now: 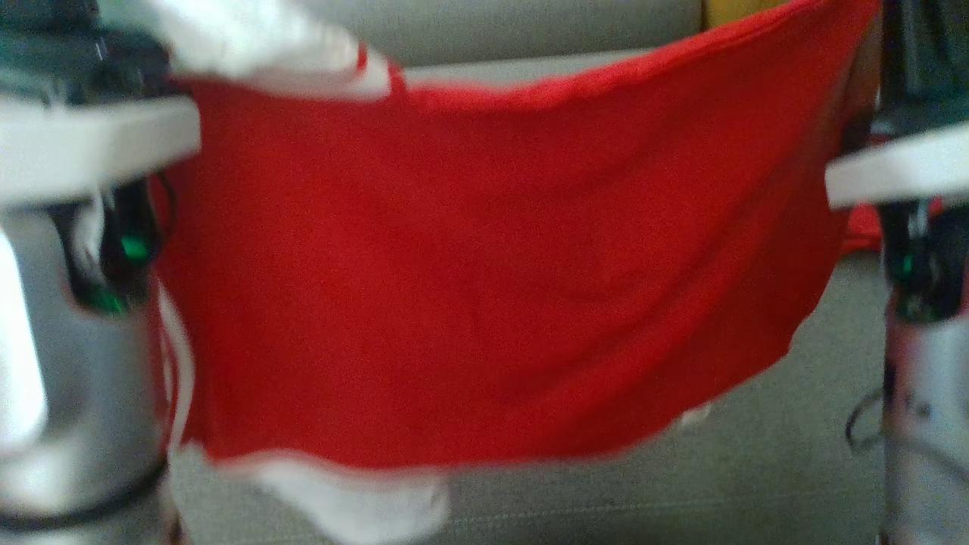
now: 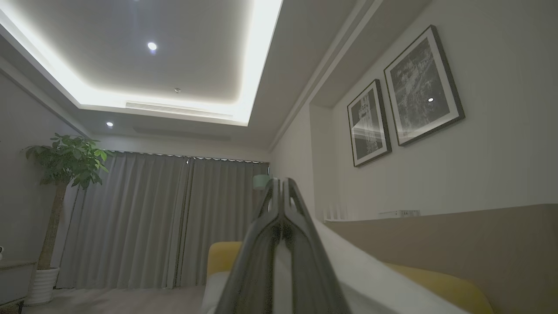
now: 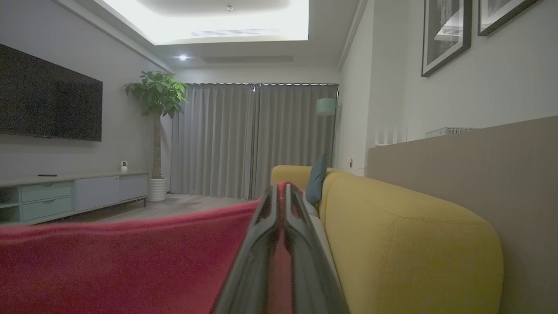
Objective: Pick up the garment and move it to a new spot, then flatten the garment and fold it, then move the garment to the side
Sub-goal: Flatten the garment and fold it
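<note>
The garment (image 1: 492, 280) is red with white trim and hangs spread wide in the head view, stretched between my two arms above the grey sofa seat (image 1: 757, 469). In the left wrist view my left gripper (image 2: 282, 183) is shut on a white part of the garment (image 2: 370, 279), fingers pointing up toward the ceiling. My right gripper (image 3: 282, 188) is shut on the garment's red edge, and the red cloth (image 3: 130, 261) runs away to its left. White sleeve ends show at the top left (image 1: 265, 45) and bottom (image 1: 363, 499) of the head view.
A yellow sofa arm (image 3: 414, 244) lies right of the right gripper, with a blue cushion (image 3: 316, 179) behind it. A TV (image 3: 48, 100), a low cabinet (image 3: 74, 192), a potted plant (image 3: 157, 96) and grey curtains (image 3: 253, 139) stand across the room.
</note>
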Robot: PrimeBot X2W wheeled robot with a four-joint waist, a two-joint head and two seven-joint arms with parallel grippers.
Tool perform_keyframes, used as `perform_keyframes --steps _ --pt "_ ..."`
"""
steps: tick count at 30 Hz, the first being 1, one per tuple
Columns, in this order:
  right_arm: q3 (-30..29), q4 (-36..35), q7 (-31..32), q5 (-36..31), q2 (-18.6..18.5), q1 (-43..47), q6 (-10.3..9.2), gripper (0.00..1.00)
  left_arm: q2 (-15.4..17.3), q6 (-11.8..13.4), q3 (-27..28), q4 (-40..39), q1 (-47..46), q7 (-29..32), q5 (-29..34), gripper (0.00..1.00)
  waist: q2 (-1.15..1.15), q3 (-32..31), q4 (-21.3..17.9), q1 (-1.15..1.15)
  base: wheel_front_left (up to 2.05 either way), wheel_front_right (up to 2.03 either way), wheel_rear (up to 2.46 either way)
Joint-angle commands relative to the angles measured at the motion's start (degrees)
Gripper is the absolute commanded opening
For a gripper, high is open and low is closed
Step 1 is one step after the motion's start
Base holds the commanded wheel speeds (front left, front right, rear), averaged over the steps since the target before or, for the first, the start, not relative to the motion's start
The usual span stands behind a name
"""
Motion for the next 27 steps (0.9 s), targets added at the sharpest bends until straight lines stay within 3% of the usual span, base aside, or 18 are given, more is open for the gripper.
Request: perform_keyframes --steps 1,6,9,15,21,27 --pt "1.0 -0.2 0.5 0.2 0.3 -6.4 0.2 0.0 2.7 -0.5 2.3 0.7 -5.8 0.6 -0.5 0.0 0.0 4.7 0.1 0.0 0.0 0.0 0.0" --pt "2.7 14.7 -1.7 -1.2 -2.7 -23.9 0.2 0.0 5.5 -2.4 4.0 17.7 -21.3 0.9 -2.2 0.0 0.0 13.7 0.7 0.0 0.0 0.0 0.0" --pt "2.3 26.0 -5.8 -2.1 -3.5 -36.1 0.2 0.0 7.7 -3.1 3.8 27.5 -31.9 -2.2 -0.9 0.0 0.0 18.0 1.3 0.0 0.0 0.0 0.0" --pt "0.6 42.9 -17.7 -7.3 -4.8 -54.6 0.2 0.0 7.1 -2.8 4.4 41.7 -47.2 -9.1 -1.0 0.0 0.0 22.3 3.8 0.0 0.0 0.0 0.0" --pt "0.4 52.6 -24.4 -9.5 -4.3 -57.9 0.2 0.0 5.7 -4.2 4.3 46.6 -48.4 -10.4 -0.8 0.0 0.0 24.2 5.3 0.0 0.0 0.0 0.0" --pt "2.9 59.9 -25.3 -6.9 -5.0 -52.3 0.2 0.0 4.1 -5.6 4.2 45.1 -40.0 -10.4 0.9 0.0 0.0 25.3 6.7 0.0 0.0 0.0 0.0"
